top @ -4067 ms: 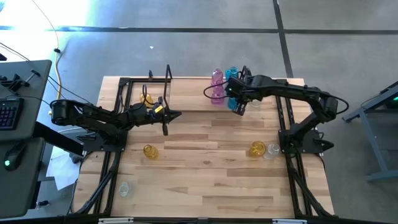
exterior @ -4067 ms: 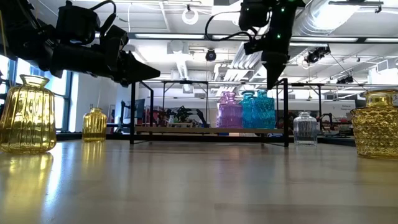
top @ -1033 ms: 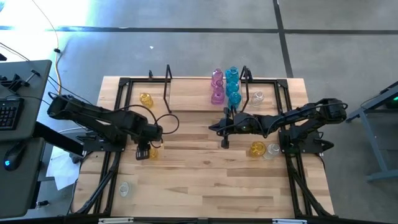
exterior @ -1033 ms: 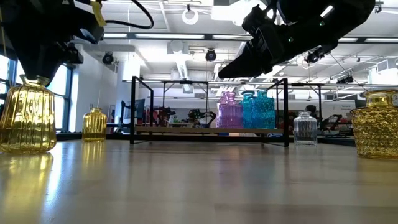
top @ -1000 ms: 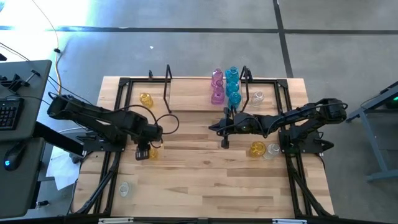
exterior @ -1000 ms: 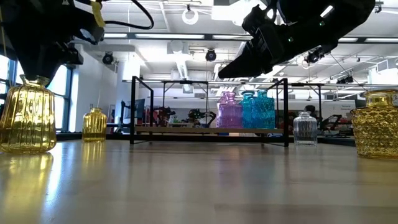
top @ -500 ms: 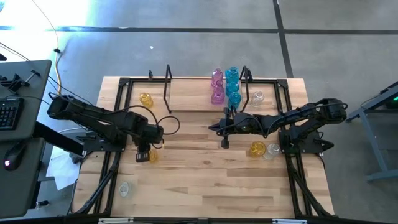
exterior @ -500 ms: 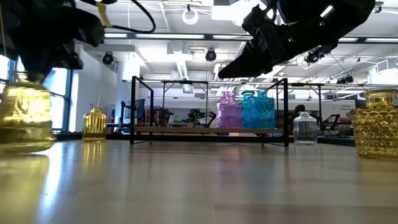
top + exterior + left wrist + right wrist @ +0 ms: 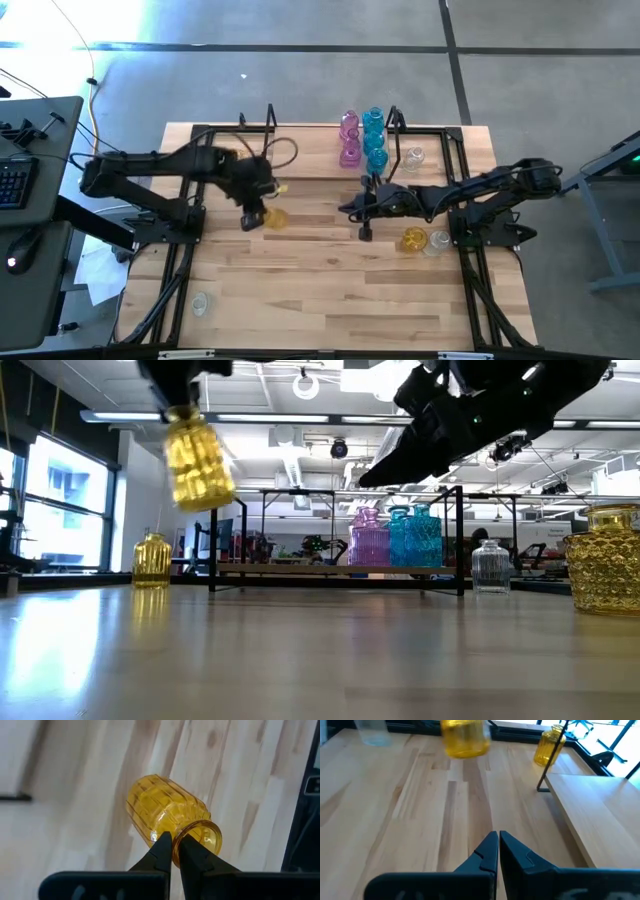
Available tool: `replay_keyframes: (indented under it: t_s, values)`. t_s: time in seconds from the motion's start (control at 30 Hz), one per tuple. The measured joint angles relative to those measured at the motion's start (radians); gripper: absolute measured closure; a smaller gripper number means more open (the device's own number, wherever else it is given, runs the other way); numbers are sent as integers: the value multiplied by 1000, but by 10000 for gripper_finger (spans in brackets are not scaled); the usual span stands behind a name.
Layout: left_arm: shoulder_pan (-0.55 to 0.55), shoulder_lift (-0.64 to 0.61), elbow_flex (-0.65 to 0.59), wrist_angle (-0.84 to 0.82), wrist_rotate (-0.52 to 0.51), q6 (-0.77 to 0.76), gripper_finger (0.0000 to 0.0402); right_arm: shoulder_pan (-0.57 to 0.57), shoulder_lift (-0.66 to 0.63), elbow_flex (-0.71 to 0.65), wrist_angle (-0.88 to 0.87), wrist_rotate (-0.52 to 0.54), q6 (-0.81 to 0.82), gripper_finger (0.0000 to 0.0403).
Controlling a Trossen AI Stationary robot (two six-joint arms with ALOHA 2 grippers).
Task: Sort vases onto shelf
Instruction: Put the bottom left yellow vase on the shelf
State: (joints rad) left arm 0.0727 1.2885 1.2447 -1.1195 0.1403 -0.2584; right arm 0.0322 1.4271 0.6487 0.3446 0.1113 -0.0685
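Slippage is the main risk: the ribbed amber-yellow glass vase [image 9: 167, 817] is pinched only at its rim by the left end effector [image 9: 172, 849] and hangs tilted above the table [image 9: 330, 290], near the black-framed wooden shelf [image 9: 310, 160]. A second earlier it stood on the table. The right end effector [image 9: 498, 847] is closed and empty

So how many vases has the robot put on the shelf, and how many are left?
Four coloured vases stand together on the shelf, two pink and two blue. The left gripper is shut on a yellow vase, lifted off the table. More wait: one yellow vase by the idle right gripper, and a clear vase near the front.
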Motion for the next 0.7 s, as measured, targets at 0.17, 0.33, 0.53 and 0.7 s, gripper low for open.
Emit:
replay_keyframes:
  t_s: [0.17,0.33,0.53,0.7]
  values:
    - [89,154,215,-78,0,171,398,33,-55,0,-69,48,1,403]
    - [198,329,428,-147,8,365,399,68,-86,0,-108,82,8,403]
    - [307,519,630,-219,3,505,399,88,-88,0,-123,83,6,403]
    - [362,662,741,-223,4,531,399,87,-88,0,-123,83,-1,403]
